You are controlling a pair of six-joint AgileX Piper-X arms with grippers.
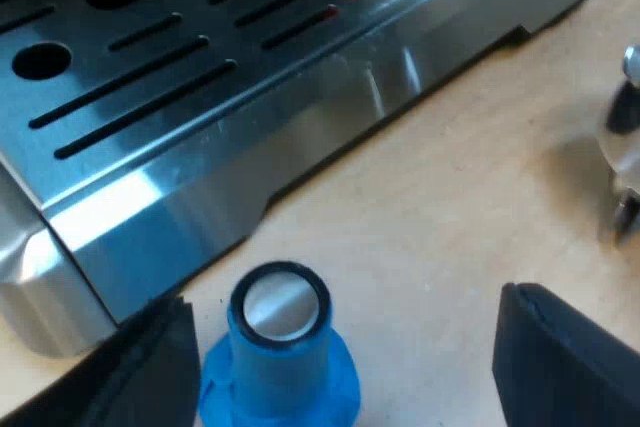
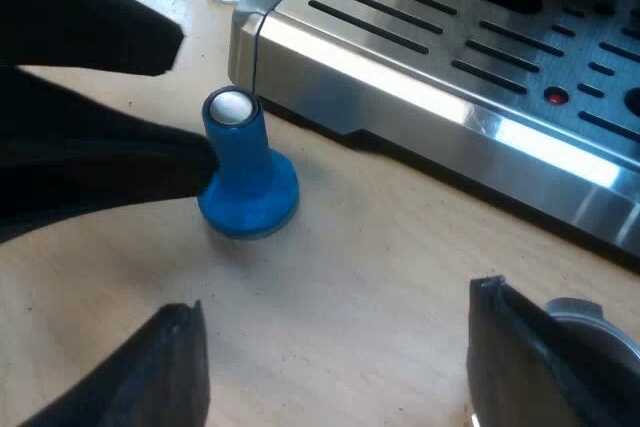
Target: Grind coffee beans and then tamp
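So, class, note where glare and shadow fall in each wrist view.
Left wrist view: the espresso machine shows white glare streaks on its front edge, and the blue tamper has a shining top. Right wrist view: glare on that edge too, with a dark shadow on the table beneath it.

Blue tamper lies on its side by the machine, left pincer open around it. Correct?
No: the left wrist view shows the tamper standing upright on its wide base. It is by the machine, with the left pincer open around it.
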